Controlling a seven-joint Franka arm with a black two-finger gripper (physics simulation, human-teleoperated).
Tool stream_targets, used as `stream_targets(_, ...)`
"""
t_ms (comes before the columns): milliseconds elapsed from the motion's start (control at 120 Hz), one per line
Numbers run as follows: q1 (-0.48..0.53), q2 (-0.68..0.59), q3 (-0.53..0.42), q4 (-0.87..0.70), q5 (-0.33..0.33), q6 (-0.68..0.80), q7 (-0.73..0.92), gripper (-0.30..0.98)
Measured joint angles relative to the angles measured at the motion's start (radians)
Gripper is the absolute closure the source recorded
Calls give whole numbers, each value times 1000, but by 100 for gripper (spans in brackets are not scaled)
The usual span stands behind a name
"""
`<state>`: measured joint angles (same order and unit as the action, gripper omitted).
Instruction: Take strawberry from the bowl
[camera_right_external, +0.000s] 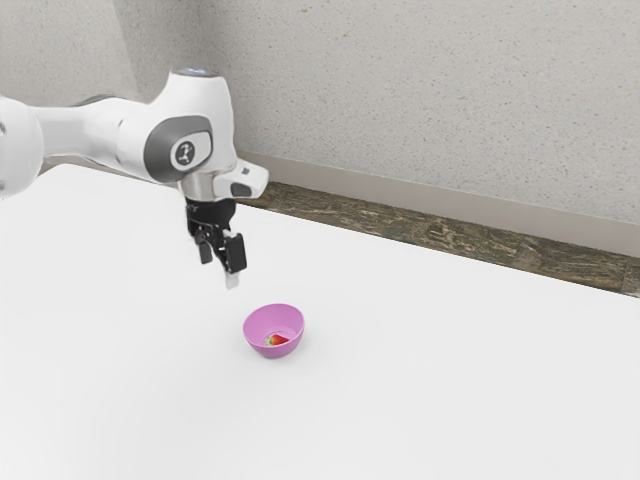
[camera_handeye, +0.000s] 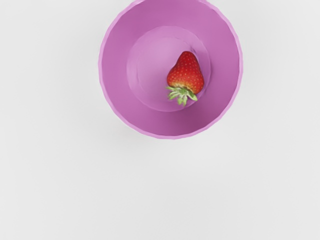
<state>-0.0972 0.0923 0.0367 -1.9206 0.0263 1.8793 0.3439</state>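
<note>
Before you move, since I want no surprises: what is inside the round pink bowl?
In the round pink bowl lies one red strawberry with green leaves. It hides the patch of bowl floor beneath it, so I cannot see what is there.

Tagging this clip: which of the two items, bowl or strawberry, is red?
The strawberry, lying on its side in the bowl: its body is red with green leaves, whereas the bowl is pink.

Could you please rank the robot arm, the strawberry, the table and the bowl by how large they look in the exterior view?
From largest to smallest, as they look in the exterior view:
1. Table
2. Robot arm
3. Bowl
4. Strawberry, lying inside the bowl
</note>
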Motion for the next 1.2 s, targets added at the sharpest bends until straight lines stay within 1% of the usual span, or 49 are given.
stream_targets(167, 0, 94, 0, 0, -5, 147, 73, 0)
stream_targets(250, -6, 118, -2, -1, -6, 204, 103, 0)
stream_targets(350, -16, 128, -3, -7, -47, 249, 133, 0)
stream_targets(525, -25, 144, -7, -41, -83, 295, 175, 0)
stream_targets(683, -33, 122, -8, -106, -129, 315, 204, 0)
stream_targets(800, -43, 125, -8, -123, -139, 326, 221, 0)
stream_targets(917, -36, 182, -8, -96, -137, 345, 244, 0)
stream_targets(967, -36, 195, -8, -92, -137, 356, 253, 5)
stream_targets(1100, -39, 196, -8, -90, -141, 378, 274, 23)
stream_targets(1200, -44, 195, -8, -89, -144, 388, 287, 31)
